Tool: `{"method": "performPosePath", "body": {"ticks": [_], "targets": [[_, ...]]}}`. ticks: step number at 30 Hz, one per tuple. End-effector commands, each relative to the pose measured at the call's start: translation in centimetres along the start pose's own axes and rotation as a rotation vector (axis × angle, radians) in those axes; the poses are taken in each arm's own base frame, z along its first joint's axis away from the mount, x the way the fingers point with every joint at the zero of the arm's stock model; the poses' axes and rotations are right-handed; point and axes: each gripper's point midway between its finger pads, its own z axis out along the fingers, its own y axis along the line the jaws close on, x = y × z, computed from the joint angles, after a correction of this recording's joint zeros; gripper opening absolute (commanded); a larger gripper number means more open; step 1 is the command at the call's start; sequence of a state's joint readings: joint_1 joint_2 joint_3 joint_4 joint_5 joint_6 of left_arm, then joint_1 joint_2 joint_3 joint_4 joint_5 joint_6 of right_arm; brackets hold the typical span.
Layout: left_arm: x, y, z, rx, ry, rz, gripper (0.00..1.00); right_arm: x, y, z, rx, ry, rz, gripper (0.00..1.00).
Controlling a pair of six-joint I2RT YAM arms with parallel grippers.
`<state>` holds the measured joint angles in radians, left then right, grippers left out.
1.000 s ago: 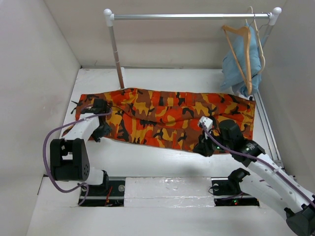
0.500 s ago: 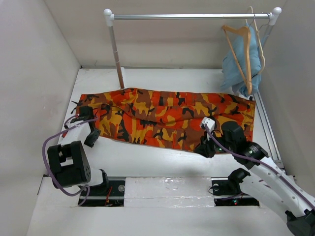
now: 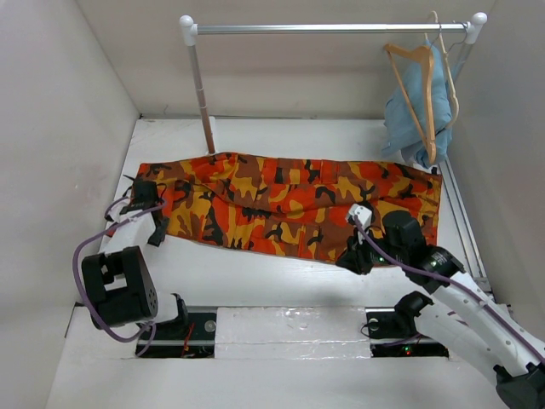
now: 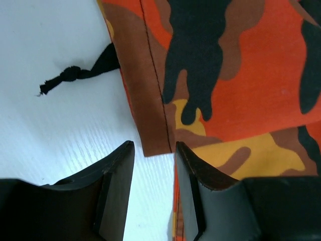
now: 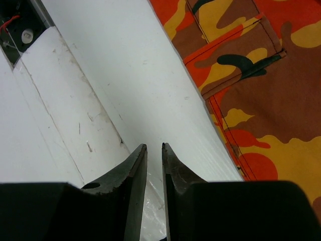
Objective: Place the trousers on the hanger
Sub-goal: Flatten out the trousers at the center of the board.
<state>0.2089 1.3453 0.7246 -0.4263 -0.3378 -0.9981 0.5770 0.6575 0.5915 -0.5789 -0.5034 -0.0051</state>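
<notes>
The camouflage trousers (image 3: 289,204) lie flat and spread across the table, leg ends at the left. The tan wooden hanger (image 3: 416,85) hangs bare at the right end of the rail. My left gripper (image 3: 156,232) is at the trousers' near left corner; in the left wrist view it (image 4: 153,148) is open over white table, the brown leg-hem corner (image 4: 155,135) just beyond its tips, nothing held. The cloth (image 4: 251,75) fills the right of that view. My right gripper (image 3: 347,258) sits just off the trousers' front edge, jaws (image 5: 154,148) nearly together and empty, cloth (image 5: 261,85) to its right.
A metal rail (image 3: 332,28) on a post (image 3: 203,94) spans the back. A light blue garment (image 3: 407,115) on a second hanger hangs behind the bare one. A black drawstring end (image 4: 70,75) lies on the table. White walls enclose left, back and right.
My left gripper has drawn back leftward off the trousers to their left corner. The right arm has barely moved. The trousers lie as before.
</notes>
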Motion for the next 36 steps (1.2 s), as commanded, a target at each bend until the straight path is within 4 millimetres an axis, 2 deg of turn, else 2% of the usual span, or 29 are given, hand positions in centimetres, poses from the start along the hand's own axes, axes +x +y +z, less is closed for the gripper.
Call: {"method": "performPosePath", "body": {"ticks": [1, 5, 11, 13, 16, 18, 19, 23, 24, 25, 26, 27, 28, 29, 30, 31, 32, 33, 34, 35, 36], "targets": [[-1.0, 0.4, 0.6, -0.046, -0.031, -0.023, 0.35, -0.2, 0.0, 0.2, -0.002, -0.006, -0.004, 0.24], [0.0, 0.5, 1.8, -0.081, 0.014, 0.01, 0.33, -0.1, -0.1, 0.4, -0.001, 0.001, 0.0, 0.24], [0.7, 1.3, 2.2, -0.107, 0.029, 0.025, 0.29, -0.4, -0.3, 0.5, 0.005, -0.002, -0.001, 0.24], [0.8, 1.4, 2.4, -0.115, 0.034, 0.043, 0.01, -0.6, -0.3, 0.5, 0.005, -0.003, -0.002, 0.24], [-0.4, 1.1, 1.5, -0.126, 0.008, 0.063, 0.0, -0.9, -0.2, 0.3, 0.008, -0.004, -0.009, 0.24], [-2.6, -0.2, -0.8, -0.051, -0.047, 0.06, 0.0, -1.3, -0.3, 0.2, 0.014, -0.01, -0.016, 0.23], [-4.2, -1.3, -3.3, 0.037, -0.09, 0.045, 0.0, -1.8, -0.3, 0.1, 0.018, -0.022, -0.021, 0.24], [-7.9, -3.9, -9.2, 0.248, -0.196, -0.022, 0.0, -2.6, -0.4, 0.5, 0.012, -0.034, -0.029, 0.24], [-9.0, -5.1, -10.9, 0.298, -0.211, -0.044, 0.0, -2.6, -0.5, 0.9, 0.004, -0.021, -0.022, 0.24], [-9.5, -6.1, -11.6, 0.328, -0.212, -0.054, 0.0, -2.9, -0.6, 1.1, 0.004, -0.027, -0.032, 0.24], [-9.6, -7.0, -11.2, 0.324, -0.19, -0.049, 0.0, -3.4, -0.6, 1.2, 0.003, -0.029, -0.039, 0.23], [-10.9, -9.0, -12.6, 0.374, -0.196, -0.067, 0.0, -3.7, -0.7, 1.2, 0.004, -0.026, -0.044, 0.23], [-11.6, -10.5, -12.8, 0.4, -0.203, -0.076, 0.0, -3.7, -0.9, 1.5, 0.006, -0.006, -0.051, 0.23], [-11.7, -11.9, -11.3, 0.379, -0.189, -0.065, 0.0, -4.6, -0.9, 1.3, 0.011, -0.015, -0.061, 0.23], [-13.3, -13.8, -12.0, 0.408, -0.215, -0.078, 0.0, -4.8, -1.0, 1.3, 0.017, -0.01, -0.061, 0.23], [-14.2, -14.9, -11.6, 0.4, -0.234, -0.075, 0.0, -4.8, -1.1, 1.4, 0.02, 0.002, -0.056, 0.23], [-13.5, -15.6, -8.3, 0.315, -0.201, -0.032, 0.0, -5.0, -1.1, 1.3, 0.022, 0.003, -0.056, 0.23], [-15.3, -17.6, -9.2, 0.33, -0.225, -0.029, 0.13, -5.6, -1.1, 1.1, 0.026, -0.005, -0.059, 0.23], [-14.6, -17.1, -7.9, 0.246, -0.177, 0.021, 0.22, -5.6, -1.0, 1.0, 0.028, 0.0, -0.053, 0.23], [-14.0, -16.8, -4.6, 0.123, -0.156, 0.054, 0.33, -5.7, -1.0, 0.8, 0.029, -0.002, -0.05, 0.24], [-15.2, -17.7, -5.4, 0.115, -0.17, 0.053, 0.55, -5.8, -1.0, 0.7, 0.035, -0.004, -0.049, 0.25]]}}
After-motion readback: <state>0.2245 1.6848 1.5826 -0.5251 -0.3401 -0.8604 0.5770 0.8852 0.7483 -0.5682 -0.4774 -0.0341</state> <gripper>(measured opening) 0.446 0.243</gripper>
